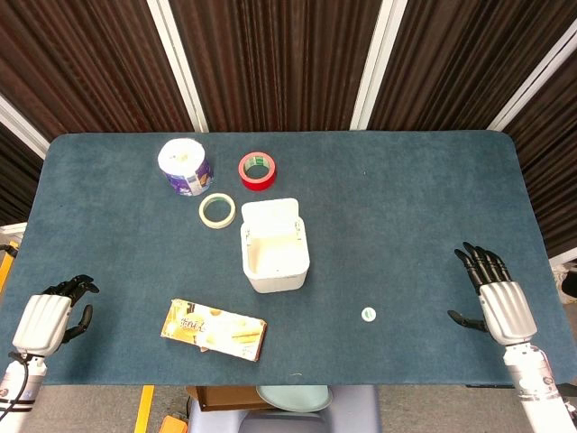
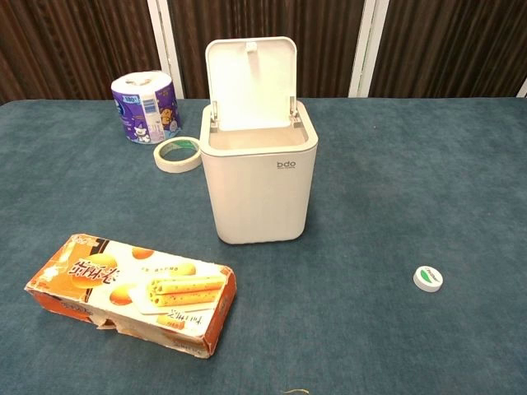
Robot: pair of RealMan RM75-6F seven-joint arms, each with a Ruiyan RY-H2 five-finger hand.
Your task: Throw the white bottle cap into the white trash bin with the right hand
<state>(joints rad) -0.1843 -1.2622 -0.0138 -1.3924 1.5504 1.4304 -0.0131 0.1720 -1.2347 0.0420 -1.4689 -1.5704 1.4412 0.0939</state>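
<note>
The white bottle cap (image 1: 368, 314) lies flat on the blue table (image 1: 406, 207), near the right hand (image 1: 498, 302), which is open and holds nothing

A lab-like test setup: a blue felt-covered table (image 1: 406, 207) backed by dark corrugated wall panels (image 1: 279, 54).

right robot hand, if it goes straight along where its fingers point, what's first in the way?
Nothing, probably: the right robot hand points up and slightly left over bare table. The white bottle cap lies off to its left, outside that line.
</note>
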